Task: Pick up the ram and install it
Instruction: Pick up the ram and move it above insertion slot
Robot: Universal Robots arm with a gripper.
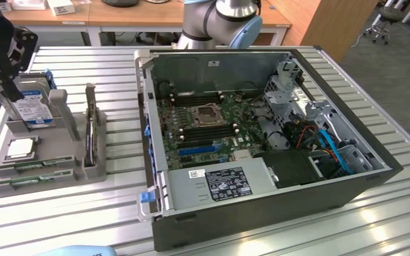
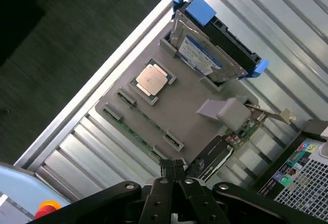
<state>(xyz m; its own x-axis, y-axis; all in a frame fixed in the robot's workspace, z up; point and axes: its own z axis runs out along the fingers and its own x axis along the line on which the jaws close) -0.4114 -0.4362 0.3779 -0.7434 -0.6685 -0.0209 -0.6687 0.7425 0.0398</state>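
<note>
Approach step, I'd say. Gripper [image 1: 9, 104] is pressed together and empty, hovering over the grey tray [image 1: 66, 152]. The ram [image 1: 34, 166] is not picked yet; it sits in its tray slot beside the processor [image 1: 21, 148], on the exterior view's left of the open PC case [image 1: 262, 213]. A pick calls for spreading the gripper and squaring it across the thin board.

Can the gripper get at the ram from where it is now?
Probably yes. The ram lies uncovered in its slot at the gray tray's edge, with nothing over it; the hard drive and processor sit apart. The gripper hangs above the tray, jaws shut.
</note>
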